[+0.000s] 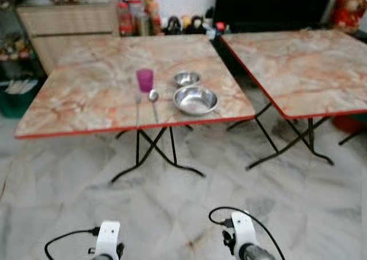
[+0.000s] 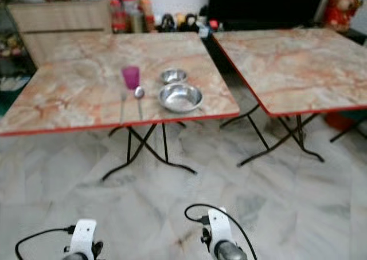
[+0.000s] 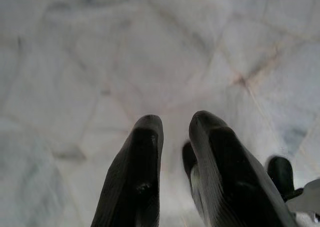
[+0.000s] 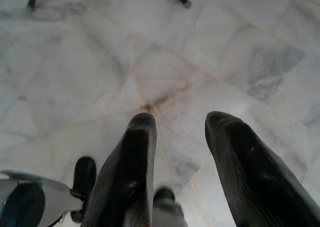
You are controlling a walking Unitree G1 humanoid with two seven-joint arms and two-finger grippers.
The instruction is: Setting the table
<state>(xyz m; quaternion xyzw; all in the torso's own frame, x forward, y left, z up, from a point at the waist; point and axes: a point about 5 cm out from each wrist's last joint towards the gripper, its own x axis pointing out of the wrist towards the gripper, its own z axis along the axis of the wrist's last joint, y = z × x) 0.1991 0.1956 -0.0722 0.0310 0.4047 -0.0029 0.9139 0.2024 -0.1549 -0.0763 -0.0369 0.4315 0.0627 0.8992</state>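
Note:
On the left marble-patterned table (image 1: 86,94) stand a pink cup (image 1: 145,79), a small steel bowl (image 1: 186,78) and a larger steel bowl (image 1: 196,100). A spoon (image 1: 153,98) and a fork (image 1: 137,106) lie side by side in front of the cup. Both arms hang low over the floor, well short of the table. My left gripper (image 3: 175,132) points at the floor tiles, open by a small gap and holding nothing. My right gripper (image 4: 181,124) is open wider, empty as well.
A second folding table (image 1: 298,65) stands to the right, with a narrow gap between the two. Black folding legs (image 1: 150,151) splay out under each. Bottles and jars (image 1: 137,16) line a sideboard at the back. Marble floor (image 1: 172,214) lies between me and the tables.

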